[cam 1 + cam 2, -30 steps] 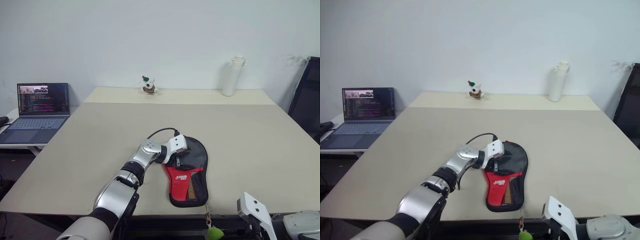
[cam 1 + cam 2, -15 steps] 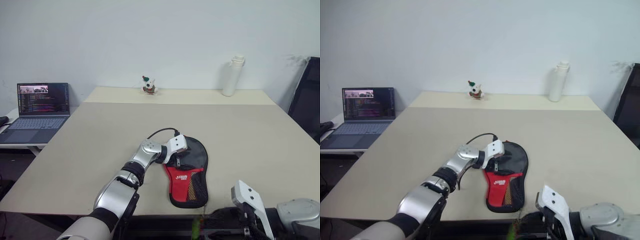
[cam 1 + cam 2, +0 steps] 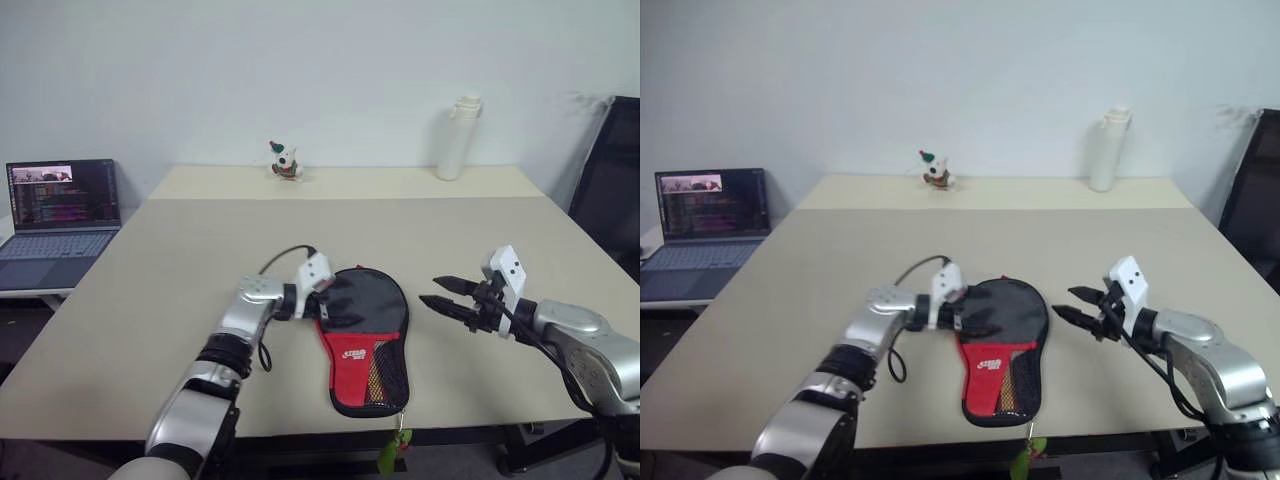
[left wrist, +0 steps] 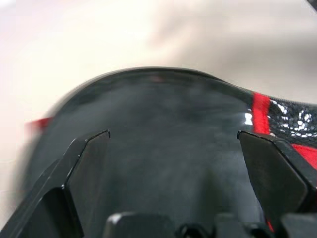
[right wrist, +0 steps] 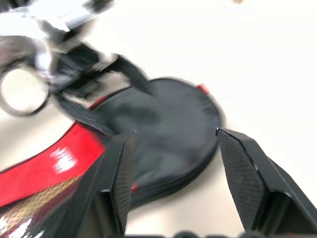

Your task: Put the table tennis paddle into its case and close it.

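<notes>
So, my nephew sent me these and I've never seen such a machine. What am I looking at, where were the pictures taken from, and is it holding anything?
This is a humanoid robot with two silver arms, each ending in a gripper of two black fingers. Two pictures come from cameras in its head, looking down over a beige table. The other two come from cameras on its wrists, looking along the fingers.

On the table lies a paddle-shaped soft black fabric case with a red lower part; a green leaf-shaped charm hangs from it over the table's near edge. At the far edge stand a white bottle and a small toy figure. A laptop sits on a side desk.

The left gripper is open, its fingers over the case's round end. The right gripper is open beside the case, holding nothing.
</notes>
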You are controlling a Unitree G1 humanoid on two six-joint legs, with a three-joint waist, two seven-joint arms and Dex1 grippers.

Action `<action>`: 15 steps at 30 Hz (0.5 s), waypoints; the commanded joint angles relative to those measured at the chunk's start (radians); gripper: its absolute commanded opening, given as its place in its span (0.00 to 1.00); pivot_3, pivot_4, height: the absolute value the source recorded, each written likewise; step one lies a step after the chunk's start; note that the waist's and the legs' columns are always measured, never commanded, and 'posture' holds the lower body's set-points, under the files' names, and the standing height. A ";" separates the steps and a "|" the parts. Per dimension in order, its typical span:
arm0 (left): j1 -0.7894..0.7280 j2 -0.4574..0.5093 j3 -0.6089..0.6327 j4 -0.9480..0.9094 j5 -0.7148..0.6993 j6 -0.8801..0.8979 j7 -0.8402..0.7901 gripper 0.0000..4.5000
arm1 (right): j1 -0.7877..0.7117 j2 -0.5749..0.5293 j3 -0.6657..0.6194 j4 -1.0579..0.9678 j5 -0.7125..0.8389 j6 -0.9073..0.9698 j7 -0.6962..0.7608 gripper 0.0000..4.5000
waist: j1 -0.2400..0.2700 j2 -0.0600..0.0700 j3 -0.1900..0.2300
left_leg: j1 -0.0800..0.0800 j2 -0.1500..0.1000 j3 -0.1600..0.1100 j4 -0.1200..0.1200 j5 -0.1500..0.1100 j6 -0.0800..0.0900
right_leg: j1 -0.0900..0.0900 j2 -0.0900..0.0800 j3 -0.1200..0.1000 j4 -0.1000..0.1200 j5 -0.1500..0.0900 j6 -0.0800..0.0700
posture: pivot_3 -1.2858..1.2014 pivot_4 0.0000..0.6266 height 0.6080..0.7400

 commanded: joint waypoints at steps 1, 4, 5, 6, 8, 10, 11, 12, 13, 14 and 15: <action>0.104 0.077 0.077 -0.282 -0.087 0.160 0.041 1.00 | -0.112 0.040 -0.005 0.176 -0.053 -0.135 0.078 0.62 | -0.001 0.002 0.001 | 0.000 0.000 0.000 0.000 0.000 0.000 | 0.000 0.000 0.000 0.000 0.000 0.000 | 0.52 0.24 1.00; 0.250 0.125 0.126 -0.524 -0.143 0.304 0.110 1.00 | -0.197 0.047 0.003 0.381 -0.104 -0.236 0.176 0.62 | -0.008 0.002 0.002 | 0.000 0.000 0.001 0.000 0.000 0.000 | 0.000 -0.002 0.001 0.000 0.001 -0.001 | 0.52 0.24 1.00; 0.312 0.142 0.153 -0.610 -0.174 0.352 0.128 1.00 | -0.219 0.047 0.015 0.437 -0.126 -0.261 0.206 0.62 | -0.009 0.002 0.002 | 0.000 0.001 0.001 0.000 0.000 0.000 | 0.000 -0.002 0.001 0.000 0.002 -0.003 | 0.52 0.24 1.00; 0.369 0.159 0.174 -0.685 -0.200 0.392 0.143 1.00 | -0.238 0.046 0.026 0.488 -0.146 -0.282 0.233 0.62 | -0.009 0.002 0.002 | 0.000 0.002 0.001 0.000 0.000 0.000 | 0.000 -0.003 0.001 -0.001 0.003 -0.005 | 0.52 0.24 1.00; 0.431 0.173 0.184 -0.773 -0.220 0.433 0.179 1.00 | -0.268 0.040 0.033 0.582 -0.186 -0.335 0.270 0.62 | -0.007 0.002 0.003 | 0.000 0.002 0.001 0.000 0.000 0.000 | 0.001 -0.004 0.001 -0.001 0.003 -0.005 | 0.52 0.24 1.00; 0.431 0.157 0.158 -0.810 -0.218 0.466 0.232 1.00 | -0.305 0.023 0.023 0.691 -0.214 -0.387 0.312 0.62 | 0.009 0.003 0.004 | 0.000 0.001 0.000 0.001 0.000 0.000 | 0.001 -0.006 0.000 0.000 0.003 -0.005 | 0.52 0.24 1.00; 0.442 0.164 0.164 -0.820 -0.221 0.469 0.241 1.00 | -0.312 0.021 0.021 0.713 -0.225 -0.399 0.319 0.62 | 0.015 0.003 0.005 | 0.001 0.001 0.000 0.001 0.000 0.000 | 0.002 -0.006 0.000 0.000 0.003 -0.004 | 0.52 0.24 1.00; 0.434 0.160 0.153 -0.824 -0.215 0.477 0.259 1.00 | -0.331 0.012 0.016 0.755 -0.238 -0.418 0.332 0.62 | 0.016 0.003 0.005 | 0.001 0.000 0.000 0.002 0.000 0.000 | 0.002 -0.006 0.000 0.000 0.003 -0.004 | 0.52 0.24 1.00; 0.430 0.166 0.150 -0.814 -0.211 0.469 0.261 1.00 | -0.340 0.006 0.013 0.768 -0.249 -0.431 0.336 0.62 | 0.016 0.003 0.005 | 0.001 0.000 0.001 0.002 0.000 0.000 | 0.002 -0.006 0.000 0.000 0.003 -0.003 | 0.52 0.24 1.00; 0.426 0.174 0.147 -0.794 -0.201 0.452 0.263 1.00 | -0.342 0.004 0.009 0.767 -0.254 -0.438 0.337 0.62 | 0.016 0.003 0.005 | 0.002 -0.001 0.002 0.002 0.000 0.000 | 0.003 -0.006 0.000 0.000 0.003 -0.003 | 0.52 0.24 1.00; 0.427 0.184 0.148 -0.771 -0.201 0.435 0.254 1.00 | -0.328 0.007 0.003 0.728 -0.251 -0.428 0.326 0.62 | 0.016 0.003 0.005 | 0.003 -0.001 0.003 0.002 0.000 -0.001 | 0.003 -0.005 0.000 0.000 0.003 -0.002 | 0.52 0.24 1.00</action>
